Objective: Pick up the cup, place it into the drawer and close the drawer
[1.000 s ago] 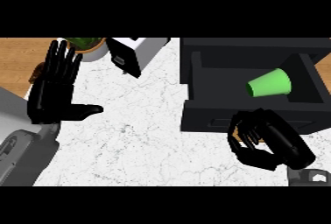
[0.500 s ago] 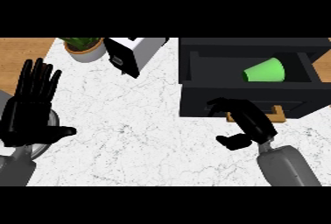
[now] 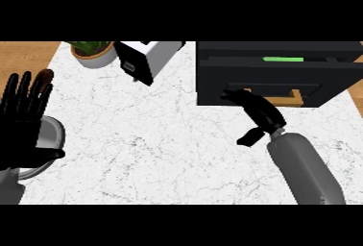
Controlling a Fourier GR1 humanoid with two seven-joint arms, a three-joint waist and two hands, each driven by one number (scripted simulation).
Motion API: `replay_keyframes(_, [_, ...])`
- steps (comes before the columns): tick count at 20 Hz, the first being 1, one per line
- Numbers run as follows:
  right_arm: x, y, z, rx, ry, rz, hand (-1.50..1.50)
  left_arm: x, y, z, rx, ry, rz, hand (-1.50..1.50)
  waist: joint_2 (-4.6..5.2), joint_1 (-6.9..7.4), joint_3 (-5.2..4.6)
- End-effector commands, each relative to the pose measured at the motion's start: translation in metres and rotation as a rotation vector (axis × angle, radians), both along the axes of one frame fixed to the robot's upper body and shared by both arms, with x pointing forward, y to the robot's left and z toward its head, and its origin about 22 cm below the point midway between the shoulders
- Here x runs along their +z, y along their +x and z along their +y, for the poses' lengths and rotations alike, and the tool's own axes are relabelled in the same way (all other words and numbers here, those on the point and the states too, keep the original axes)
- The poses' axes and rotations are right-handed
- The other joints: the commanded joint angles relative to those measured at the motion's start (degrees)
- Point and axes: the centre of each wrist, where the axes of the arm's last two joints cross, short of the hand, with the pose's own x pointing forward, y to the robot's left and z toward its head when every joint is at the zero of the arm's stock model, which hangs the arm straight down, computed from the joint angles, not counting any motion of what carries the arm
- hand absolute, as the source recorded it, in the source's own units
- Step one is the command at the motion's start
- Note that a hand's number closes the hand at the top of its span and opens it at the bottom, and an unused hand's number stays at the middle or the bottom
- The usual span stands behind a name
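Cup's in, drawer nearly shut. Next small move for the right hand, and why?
Probably push a little further toward the cabinet. The right hand has straight fingers against the drawer front, and a narrow gap above it shows a sliver of the green cup, so the drawer is not fully closed.

One cup (image 3: 283, 59), one drawer (image 3: 280, 80), one potted plant (image 3: 93, 51), one toaster (image 3: 144, 58), two hands (image 3: 22, 126) (image 3: 259, 113).

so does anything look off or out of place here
Nothing is spilled or damaged. The drawer is not fully shut: a narrow gap at its top shows a sliver of the green cup inside. The right robot hand is against the drawer front, fingers straight. The left robot hand rests open at the left edge.
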Motion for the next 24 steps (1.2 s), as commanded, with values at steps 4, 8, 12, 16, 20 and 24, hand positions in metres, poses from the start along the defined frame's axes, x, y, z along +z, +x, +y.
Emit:
replay_keyframes(4, [0.002,0.041,-0.01,-0.018,0.067,0.065,-1.5,-0.016,-0.011,0.013,-0.024,-0.014,0.0,-1.5,0.39,0.59,0.09])
replay_keyframes(8, [0.003,0.052,-0.024,-0.048,0.055,0.064,-1.5,-0.017,-0.014,0.011,-0.063,-0.023,0.005,-1.5,0.85,2.04,0.15])
replay_keyframes(12, [0.013,0.06,-0.037,-0.045,0.045,0.076,-1.5,-0.012,0.007,0.006,-0.043,-0.023,-0.015,-1.5,1.39,2.15,0.16])
replay_keyframes(16, [0.032,0.069,-0.058,-0.059,0.034,0.077,-1.5,-0.024,-0.005,0.013,-0.069,-0.01,-0.014,-1.5,1.68,3.22,0.13])
replay_keyframes(20, [0.056,0.077,-0.08,-0.075,0.05,0.067,-1.5,-0.015,0.006,-0.002,-0.074,-0.003,-0.01,-1.5,2.21,4.17,0.25])
replay_keyframes(24, [0.038,0.072,-0.067,-0.071,0.052,0.064,-1.5,-0.026,0.002,-0.007,-0.083,0.01,-0.01,-1.5,2.27,4.32,0.23])
